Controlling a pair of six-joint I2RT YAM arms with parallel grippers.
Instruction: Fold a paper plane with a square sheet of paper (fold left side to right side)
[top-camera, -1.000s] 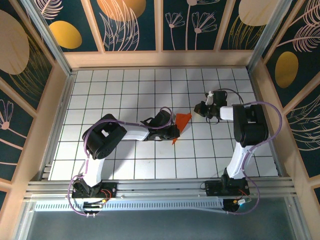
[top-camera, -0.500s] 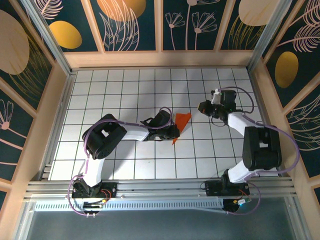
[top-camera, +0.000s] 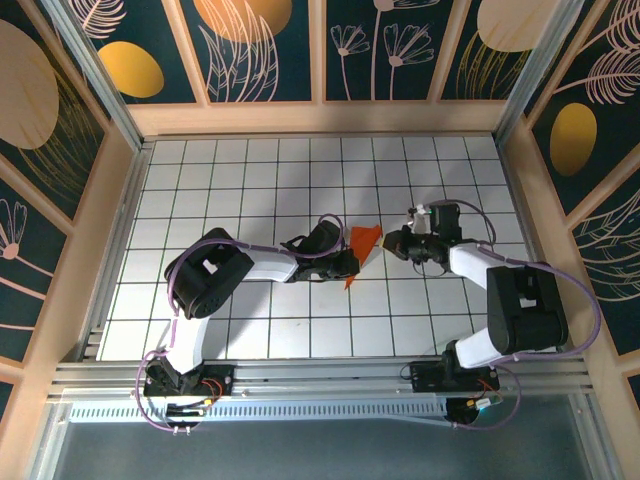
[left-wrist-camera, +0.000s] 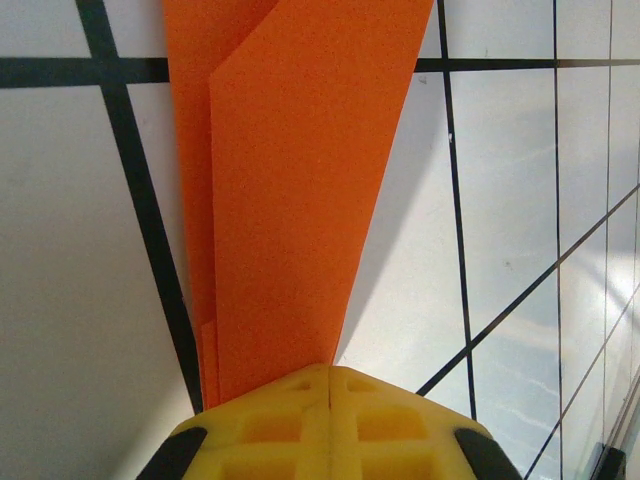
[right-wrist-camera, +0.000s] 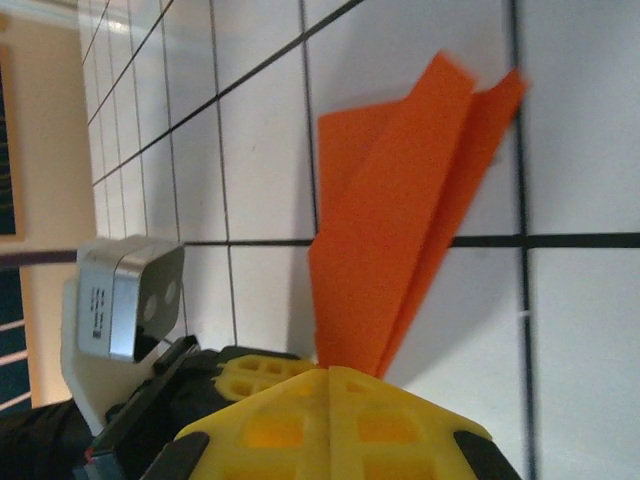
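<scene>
From above, the plane (top-camera: 362, 245) lay flat on the table (top-camera: 250, 180) between the 2 claws. Its narrow end was right at the tip of the left claw (top-camera: 350, 268), and its wide end fanned out just beside the tip of the right claw (top-camera: 389, 243).

On the left wrist camera, the left claw (left-wrist-camera: 330, 385) had its 2 yellow fingers pressed together with no gap. The plane (left-wrist-camera: 300, 200) ran straight ahead of them, widening with distance, and its narrow end slipped under the fingertips. Whether they pinned it down or only hung over it could not be told.

On the right wrist camera, the right claw (right-wrist-camera: 328, 385) was likewise closed tight and gripped nothing. The plane (right-wrist-camera: 395, 240) lay just ahead of it, with 2 layered flaps lifting slightly at the far end.

The paper looked very light, thin and springy, likely to slide on the smooth tiles and to crumple under a hard pinch. The firmest hold would probably be the creased spine near the narrow end, pressed flat before it is pinched.
</scene>
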